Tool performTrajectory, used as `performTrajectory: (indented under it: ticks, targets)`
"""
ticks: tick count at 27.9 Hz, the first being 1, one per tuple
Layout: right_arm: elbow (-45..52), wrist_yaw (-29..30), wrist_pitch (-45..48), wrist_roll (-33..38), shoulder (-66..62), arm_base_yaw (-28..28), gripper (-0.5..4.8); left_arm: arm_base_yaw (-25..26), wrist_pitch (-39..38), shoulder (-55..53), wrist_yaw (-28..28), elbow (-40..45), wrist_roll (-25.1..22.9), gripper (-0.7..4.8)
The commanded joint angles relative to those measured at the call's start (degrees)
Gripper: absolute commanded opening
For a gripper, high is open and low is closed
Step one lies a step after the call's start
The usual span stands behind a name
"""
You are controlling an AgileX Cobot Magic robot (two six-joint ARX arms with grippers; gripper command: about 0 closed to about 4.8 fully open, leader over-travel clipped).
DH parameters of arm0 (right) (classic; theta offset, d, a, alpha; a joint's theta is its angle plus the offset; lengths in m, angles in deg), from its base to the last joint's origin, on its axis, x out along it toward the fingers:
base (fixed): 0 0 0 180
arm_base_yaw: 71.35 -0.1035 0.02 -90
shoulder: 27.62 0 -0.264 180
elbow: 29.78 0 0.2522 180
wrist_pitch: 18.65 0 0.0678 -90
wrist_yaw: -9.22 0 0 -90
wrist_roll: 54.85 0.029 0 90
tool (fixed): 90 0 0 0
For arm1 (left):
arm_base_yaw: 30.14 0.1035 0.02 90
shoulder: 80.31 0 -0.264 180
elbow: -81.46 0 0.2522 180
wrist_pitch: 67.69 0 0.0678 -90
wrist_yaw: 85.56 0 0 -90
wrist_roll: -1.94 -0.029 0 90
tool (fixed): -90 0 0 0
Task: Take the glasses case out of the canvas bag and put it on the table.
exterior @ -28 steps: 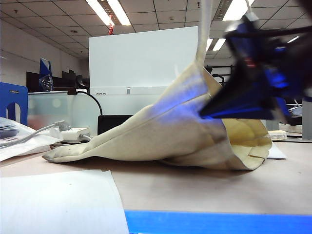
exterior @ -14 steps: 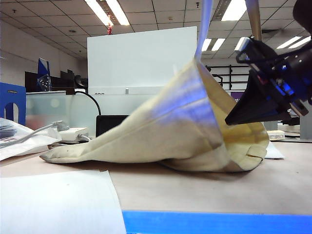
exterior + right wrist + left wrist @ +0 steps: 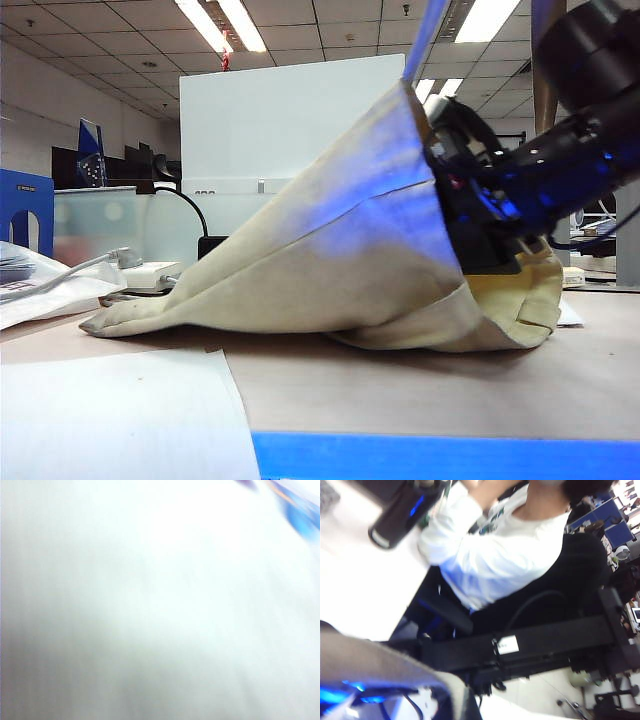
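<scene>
Black and blue-lit, the right arm (image 3: 560, 160) slants down from the upper right into the one canvas bag's (image 3: 330, 260) open mouth; the right gripper is hidden inside, its state impossible to tell. Its wrist view shows pale blur with a blue patch at the upper right. The left gripper, out of sight, is clenched, apparently on the bag's strap (image 3: 425, 35) pulled upward. One bag lies across the table (image 3: 430, 385) toward its right edge. The glasses case is unseen.

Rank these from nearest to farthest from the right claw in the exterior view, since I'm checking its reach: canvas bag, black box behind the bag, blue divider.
1. canvas bag, around the right claw, right.
2. black box, behind, centre-left.
3. blue divider, far left.
</scene>
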Motion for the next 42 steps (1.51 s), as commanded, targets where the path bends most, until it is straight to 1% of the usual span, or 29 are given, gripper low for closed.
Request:
performTrajectory:
  ticks: [1, 2, 4, 5, 8, 9, 12, 13, 15, 18, 19, 20, 21, 22, 23, 24, 25, 26, 27, 28, 29, 30, 31, 34, 39, 41, 42]
  targets:
    - [-2.84, 0.09, 1.01, -0.2, -1.51, 0.17, 2.23, -0.28, -5.77, 0.66, -1.55, -0.39, -2.6, -0.05]
    - [-3.52, -0.13, 1.01, -0.46, -2.01, 0.15, 2.34, -0.31, -6.8, 0.66, -1.95, -0.39, -3.15, -0.05]
    - [-5.27, -4.04, 0.46, -0.59, -4.37, -0.48, 3.65, -1.03, -6.75, 0.66, -2.08, -0.39, -3.32, -0.05]
    - [-6.36, -4.44, -0.48, -0.59, -6.38, -0.7, 4.54, -1.66, -6.34, 0.66, -2.12, -0.39, -3.41, -0.05]
    - [-8.9, -5.33, -2.75, -0.61, -11.93, -1.88, 4.62, -2.16, -5.97, 0.66, -2.56, -0.39, -3.5, -0.05]
    - [-9.79, -7.08, -3.02, -0.68, -14.4, -2.32, 4.63, -2.25, -5.97, 0.66, -2.54, -0.39, -3.52, -0.05]
    - [-12.04, -8.35, -5.46, -1.01, -18.1, -2.91, 4.63, -2.34, -5.97, 0.66, -2.93, -0.39, -3.56, -0.05]
    - [-12.87, -12.46, -6.91, -2.03, -19.61, -4.09, 4.79, -2.32, -5.99, 0.66, -3.3, -0.39, -3.58, -0.05]
    - [-14.12, -15.61, -7.78, -4.7, -21.9, -6.03, 4.79, -2.32, -5.99, 0.66, -3.41, -0.39, -3.98, -0.05]
    - [-16.55, -17.2, -8.5, -4.83, -24.98, -8.9, 4.79, -2.32, -6.1, 0.66, -3.58, -0.39, -4.59, -0.05]
    - [-17.44, -19.45, -8.79, -4.85, -26.08, -10.64, 3.77, -2.32, -6.08, 0.66, -3.58, -0.39, -4.59, -0.05]
    - [-17.64, -19.43, -8.81, -4.85, -26.23, -11.28, 3.1, -2.32, -6.14, 0.66, -3.34, -0.39, -4.68, -0.05]
    - [-17.73, -19.47, -8.44, -4.81, -26.16, -12.26, 2.27, -2.23, -6.16, 0.66, -3.1, -0.39, -5.14, -0.05]
    - [-17.73, -19.76, -8.59, -4.76, -25.79, -12.55, 2.27, -2.03, -6.23, 0.66, -2.62, -0.39, -5.64, -0.05]
    - [-17.7, -19.89, -10.51, -4.68, -24.33, -12.66, 2.27, -1.49, -6.25, 0.66, -0.13, -0.42, -7.26, -0.05]
    - [-17.68, -20.0, -11.87, -4.72, -23.34, -12.63, 2.27, -0.96, -6.29, 0.66, 2.14, -0.42, -7.76, -0.05]
    - [-17.64, -21.11, -15.12, -4.87, -20.76, -12.46, 2.28, 0.46, -6.25, 0.66, 8.98, -0.42, -7.82, -0.05]
    - [-17.64, -22.34, -17.18, -5.03, -18.99, -12.39, 2.29, 1.53, -5.92, 0.66, 11.91, -0.42, -8.04, -0.05]
    - [-17.64, -23.91, -19.91, -6.6, -16.02, -12.33, 2.29, 4.17, -4.72, 0.63, 17.92, -0.39, -8.81, -0.05]
    - [-17.64, -24.46, -21.44, -7.91, -14.12, -12.31, 2.29, 5.35, -4.07, 0.61, 20.44, -0.37, -9.2, -0.05]
    - [-17.64, -25.38, -23.71, -8.52, -10.54, -12.31, 2.29, 8.5, -2.21, 0.61, 26.05, -0.37, -9.31, -0.05]
    - [-17.64, -25.44, -24.59, -8.52, -8.94, -12.31, 2.29, 10.45, -0.98, 0.61, 28.41, -0.39, -9.22, -0.05]
    - [-17.64, -25.49, -26.29, -8.52, -5.46, -12.31, 2.29, 14.56, 1.38, 0.61, 30.53, -0.37, -9.2, -0.05]
    - [-17.62, -26.53, -29.99, -8.52, -0.63, -12.28, 2.29, 20.5, 4.42, 0.37, 33.57, -0.35, -8.83, -0.05]
    - [-17.46, -29.79, -41.0, -10.84, 6.21, -12.24, 2.29, 29.88, 8.87, -0.44, 43.17, -0.35, -8.63, -0.05]
    - [-17.33, -32.35, -44.76, -11.13, 7.98, -12.17, 2.3, 33.07, 9.55, -1.16, 44.48, -0.35, -8.66, -0.05]
    - [-17.18, -34.25, -47.08, -11.26, 9.31, -11.63, 2.3, 35.56, 9.27, -2.05, 44.46, -0.35, -8.61, -0.05]
